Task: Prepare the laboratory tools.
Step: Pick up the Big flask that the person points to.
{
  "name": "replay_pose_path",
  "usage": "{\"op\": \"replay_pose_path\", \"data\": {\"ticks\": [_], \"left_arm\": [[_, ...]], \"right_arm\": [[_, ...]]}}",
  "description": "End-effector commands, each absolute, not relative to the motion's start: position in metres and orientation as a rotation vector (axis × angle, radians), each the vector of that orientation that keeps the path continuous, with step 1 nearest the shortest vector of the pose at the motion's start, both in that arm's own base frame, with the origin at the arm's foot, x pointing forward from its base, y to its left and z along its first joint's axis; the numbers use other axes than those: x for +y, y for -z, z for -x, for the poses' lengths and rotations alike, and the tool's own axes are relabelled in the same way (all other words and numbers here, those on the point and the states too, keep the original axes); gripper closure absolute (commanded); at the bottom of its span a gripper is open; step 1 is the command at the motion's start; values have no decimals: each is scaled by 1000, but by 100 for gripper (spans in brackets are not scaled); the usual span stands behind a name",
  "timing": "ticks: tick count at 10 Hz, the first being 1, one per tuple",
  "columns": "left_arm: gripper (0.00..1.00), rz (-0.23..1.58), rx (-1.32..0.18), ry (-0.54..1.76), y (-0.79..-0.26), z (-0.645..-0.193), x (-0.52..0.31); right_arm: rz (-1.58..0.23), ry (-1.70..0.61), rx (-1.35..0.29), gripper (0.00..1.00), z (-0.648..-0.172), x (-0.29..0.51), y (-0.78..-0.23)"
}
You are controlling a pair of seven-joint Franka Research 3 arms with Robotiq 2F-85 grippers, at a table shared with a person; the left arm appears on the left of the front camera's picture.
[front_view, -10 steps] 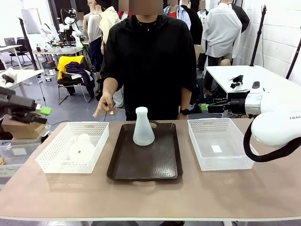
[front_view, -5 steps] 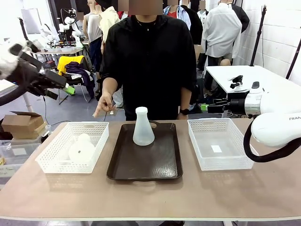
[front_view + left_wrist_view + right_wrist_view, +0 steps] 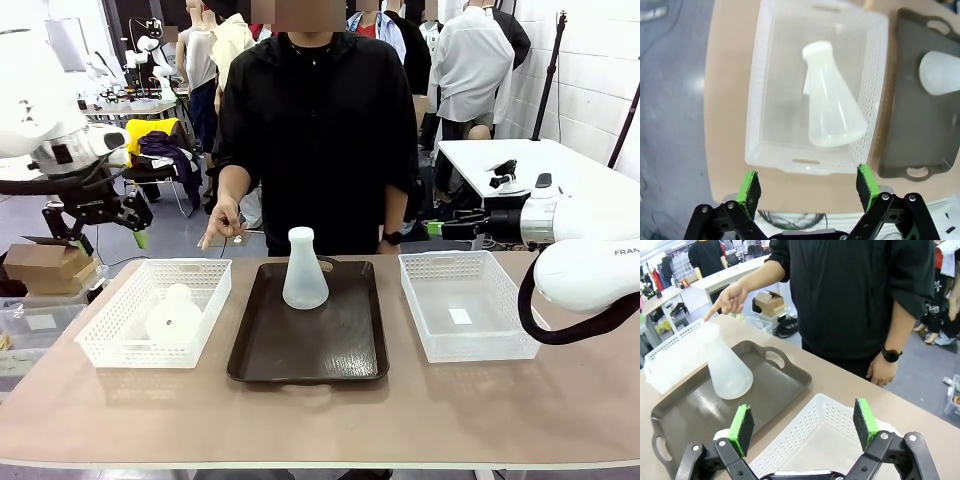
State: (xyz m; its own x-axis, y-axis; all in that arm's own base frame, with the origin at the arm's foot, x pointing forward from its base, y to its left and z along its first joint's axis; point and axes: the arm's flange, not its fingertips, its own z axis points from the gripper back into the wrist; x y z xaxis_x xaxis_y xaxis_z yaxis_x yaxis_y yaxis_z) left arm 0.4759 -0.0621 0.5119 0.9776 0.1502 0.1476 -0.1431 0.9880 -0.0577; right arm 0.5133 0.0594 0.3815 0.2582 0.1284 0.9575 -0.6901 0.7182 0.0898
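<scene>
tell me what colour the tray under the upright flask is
Dark brown, almost black. The tray under the flask shows best in the front view.

Beyond the tan tabletop (image 3: 320, 410), the room opens onto a grey floor (image 3: 160, 235). A white block wall (image 3: 595, 70) fills the upper right, with a white table (image 3: 540, 160) below it. At the left stands a chair (image 3: 150, 172) draped in yellow and dark clothes, and a cardboard box (image 3: 40, 265) sits lower down. The light is bright and even.
</scene>
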Motion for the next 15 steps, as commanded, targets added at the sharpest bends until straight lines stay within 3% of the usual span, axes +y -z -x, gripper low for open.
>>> {"op": "replay_pose_path", "data": {"ticks": [1,5,10,15], "left_arm": [[0,100,-69,-215,-518,-502,-78],[0,14,-189,-290,-455,-524,-78],[0,14,-106,-330,-396,-532,-88],[0,36,-86,-308,-395,-530,-87]], "right_arm": [[-564,-596,-1178,0,-514,60,-385],[-564,-596,-1178,0,-514,60,-385],[-564,-596,-1178,0,-514,60,-385],[-564,-596,-1178,0,-514,60,-385]]}}
